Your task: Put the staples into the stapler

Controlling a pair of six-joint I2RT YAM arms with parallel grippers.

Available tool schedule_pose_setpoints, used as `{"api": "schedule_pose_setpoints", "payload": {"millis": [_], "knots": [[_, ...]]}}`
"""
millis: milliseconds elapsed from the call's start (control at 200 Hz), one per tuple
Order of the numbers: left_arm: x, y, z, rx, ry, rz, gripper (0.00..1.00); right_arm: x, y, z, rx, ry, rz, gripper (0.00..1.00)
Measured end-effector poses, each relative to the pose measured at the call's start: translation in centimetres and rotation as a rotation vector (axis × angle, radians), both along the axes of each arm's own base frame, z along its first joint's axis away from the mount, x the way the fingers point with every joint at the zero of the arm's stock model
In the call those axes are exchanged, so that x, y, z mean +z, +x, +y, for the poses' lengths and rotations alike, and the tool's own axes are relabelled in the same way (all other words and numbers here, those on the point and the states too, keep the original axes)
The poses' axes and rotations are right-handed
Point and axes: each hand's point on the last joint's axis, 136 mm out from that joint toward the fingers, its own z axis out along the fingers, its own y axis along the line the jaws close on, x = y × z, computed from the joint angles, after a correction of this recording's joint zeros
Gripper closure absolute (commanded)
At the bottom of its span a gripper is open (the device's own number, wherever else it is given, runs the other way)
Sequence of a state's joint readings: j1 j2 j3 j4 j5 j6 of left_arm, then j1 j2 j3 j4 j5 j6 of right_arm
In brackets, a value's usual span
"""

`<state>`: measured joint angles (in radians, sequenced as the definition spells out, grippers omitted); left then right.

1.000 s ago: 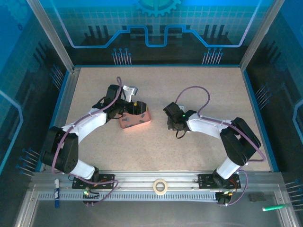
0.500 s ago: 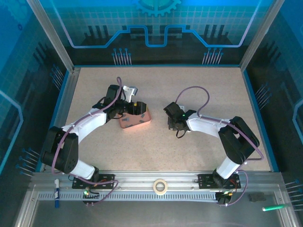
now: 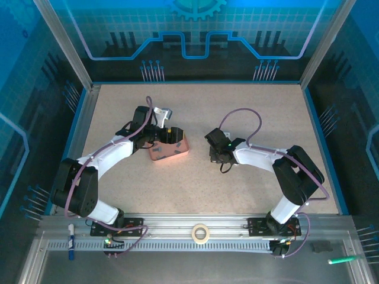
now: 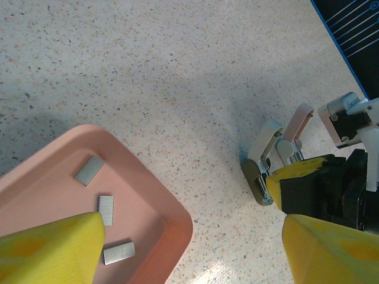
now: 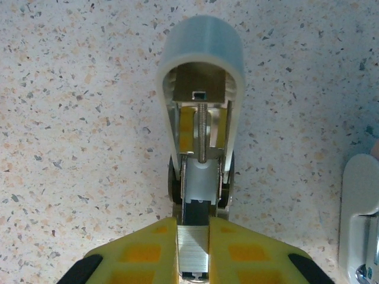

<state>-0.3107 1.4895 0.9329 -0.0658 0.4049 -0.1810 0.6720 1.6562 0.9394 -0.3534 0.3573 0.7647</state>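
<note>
Near rail: a roll of tape [image 3: 201,232] is seen lying between the 2 arm bases.

Further in, right of centre: the right gripper [image 5: 193,236] is noted pinched shut on a strip of staples at the stapler [image 5: 201,118]. Its 2 yellow fingers [image 5: 142,254] are pressed against either side of the staple strip. The stapler is seen opened out over the speckled table [image 3: 254,112], with the pale lid ahead of the fingers and the spring rod exposed in the channel.

Left of it, well apart: the pink tray [image 4: 157,198] is set flat on the table. Several staple strips are seen loose inside the tray, none touching another.

Just beyond: the left gripper [image 4: 192,228] is spread wide above the tray's rim, with nothing gripped. 1 finger is placed over the tray, the other over bare table.
</note>
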Motion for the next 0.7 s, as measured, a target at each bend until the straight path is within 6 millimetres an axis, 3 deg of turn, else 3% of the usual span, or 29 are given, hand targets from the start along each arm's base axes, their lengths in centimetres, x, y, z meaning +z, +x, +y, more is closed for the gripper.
{"api": "schedule_pose_setpoints", "payload": {"millis": [450, 695], "knots": [[0.0, 0.0, 0.0, 0.000, 0.000, 0.000, 0.20, -0.3, -0.2, -0.3, 0.012, -0.014, 0.005, 0.82], [0.0, 0.0, 0.0, 0.000, 0.000, 0.000, 0.20, 1.0, -0.3, -0.3, 0.038, -0.002, -0.030, 0.81]]}}
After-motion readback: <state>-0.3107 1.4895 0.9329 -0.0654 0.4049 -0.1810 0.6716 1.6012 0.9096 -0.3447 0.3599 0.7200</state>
